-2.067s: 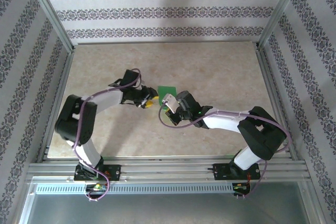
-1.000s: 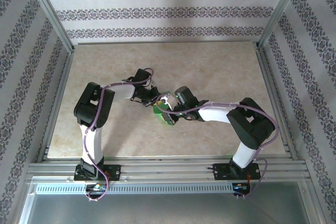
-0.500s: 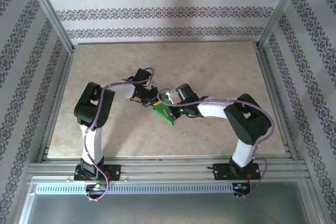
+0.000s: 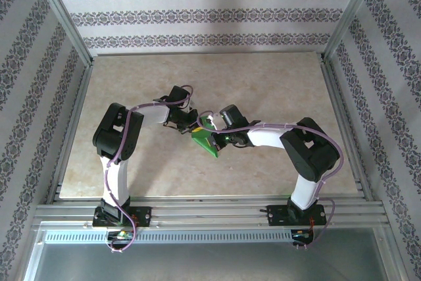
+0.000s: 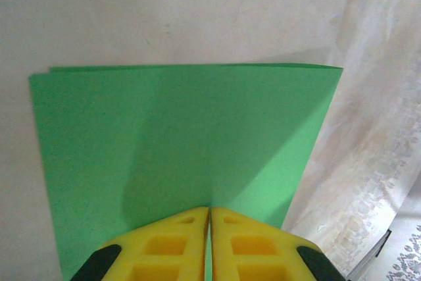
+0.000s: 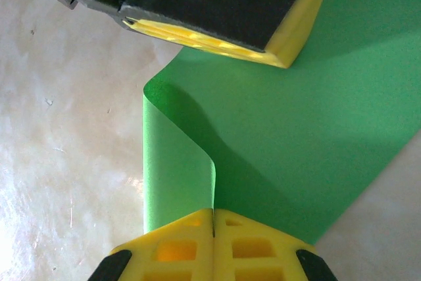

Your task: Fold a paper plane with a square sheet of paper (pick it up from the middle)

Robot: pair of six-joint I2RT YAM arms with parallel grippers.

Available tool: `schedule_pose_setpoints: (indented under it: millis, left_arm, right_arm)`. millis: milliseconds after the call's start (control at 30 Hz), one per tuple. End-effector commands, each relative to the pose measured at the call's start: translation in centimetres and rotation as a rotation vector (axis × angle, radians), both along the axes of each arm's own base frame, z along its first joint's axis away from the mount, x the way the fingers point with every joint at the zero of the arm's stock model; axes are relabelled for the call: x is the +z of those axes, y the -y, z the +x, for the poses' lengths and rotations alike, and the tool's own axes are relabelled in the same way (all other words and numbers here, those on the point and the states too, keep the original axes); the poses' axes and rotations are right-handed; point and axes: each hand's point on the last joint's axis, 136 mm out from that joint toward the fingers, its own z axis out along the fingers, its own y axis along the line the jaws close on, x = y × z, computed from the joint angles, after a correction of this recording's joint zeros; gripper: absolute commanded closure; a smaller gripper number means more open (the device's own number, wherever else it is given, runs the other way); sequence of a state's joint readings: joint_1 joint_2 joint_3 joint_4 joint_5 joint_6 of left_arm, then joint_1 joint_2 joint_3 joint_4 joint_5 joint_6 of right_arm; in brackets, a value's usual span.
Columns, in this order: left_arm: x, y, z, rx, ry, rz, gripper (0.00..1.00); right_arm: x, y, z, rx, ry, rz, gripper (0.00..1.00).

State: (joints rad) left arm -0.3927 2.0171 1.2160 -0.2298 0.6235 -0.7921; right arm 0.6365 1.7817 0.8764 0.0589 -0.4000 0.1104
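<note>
Above the tabletop (image 4: 276, 90) at twelve o'clock, our left gripper (image 5: 209, 210) presses down and right gripper (image 6: 213, 214) pinches the square sheet of paper (image 5: 184, 129), seemingly only one fold done.

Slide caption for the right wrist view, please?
Right gripper pinches the curled near edge of the green paper; left gripper presses down on top of the sheet.

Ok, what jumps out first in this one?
The bright green sheet of paper near the middle of the table, pinched by the right arm and pressed down by the left. The left gripper rests shut on top of it and the right gripper is shut on an edge of it. In the right wrist view, the sheet curls into a loose bend just above that gripper.
</note>
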Motion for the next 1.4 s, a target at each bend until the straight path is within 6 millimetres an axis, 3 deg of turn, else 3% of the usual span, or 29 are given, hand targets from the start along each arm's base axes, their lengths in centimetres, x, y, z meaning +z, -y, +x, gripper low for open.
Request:
schedule_pose_setpoints:
  millis: [0, 1367]
  left_arm:
    - [-2.6, -0.7, -1.8, -0.006, -0.091, 0.066, 0.88]
    - [-2.8, -0.6, -2.1, -0.001, -0.098, 0.051, 0.9]
  right_arm:
    - [-0.2, 0.5, 0.8, -0.041, -0.012, -0.017, 0.95]
    - [-1.3, 0.8, 1.4, -0.063, -0.034, -0.056, 0.94]
